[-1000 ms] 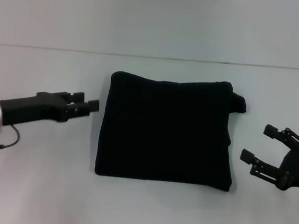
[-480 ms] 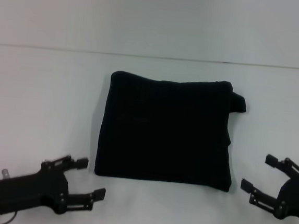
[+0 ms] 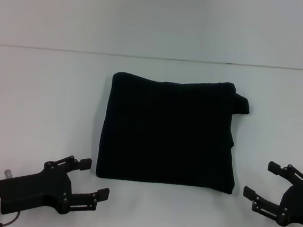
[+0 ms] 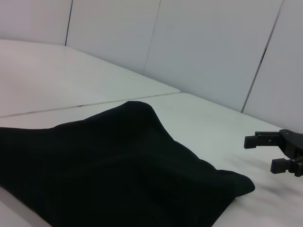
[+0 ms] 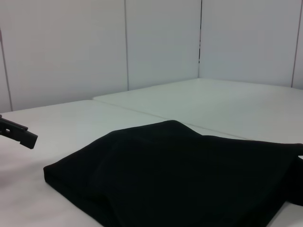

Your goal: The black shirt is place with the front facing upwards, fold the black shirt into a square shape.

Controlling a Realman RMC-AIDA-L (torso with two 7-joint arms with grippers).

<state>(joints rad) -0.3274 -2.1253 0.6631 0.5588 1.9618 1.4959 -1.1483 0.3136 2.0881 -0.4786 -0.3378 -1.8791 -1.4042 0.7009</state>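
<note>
The plain black cloth shirt [image 3: 168, 132] lies folded into a near-square pad in the middle of the white table [image 3: 42, 83], one small flap poking out at its far right corner. My left claw [image 3: 90, 181] hangs wide and empty just off the near left corner; my right claw [image 3: 265, 182], also spread and empty, sits beside the near right corner. Both are equally near, so I judge the fold done.
</note>
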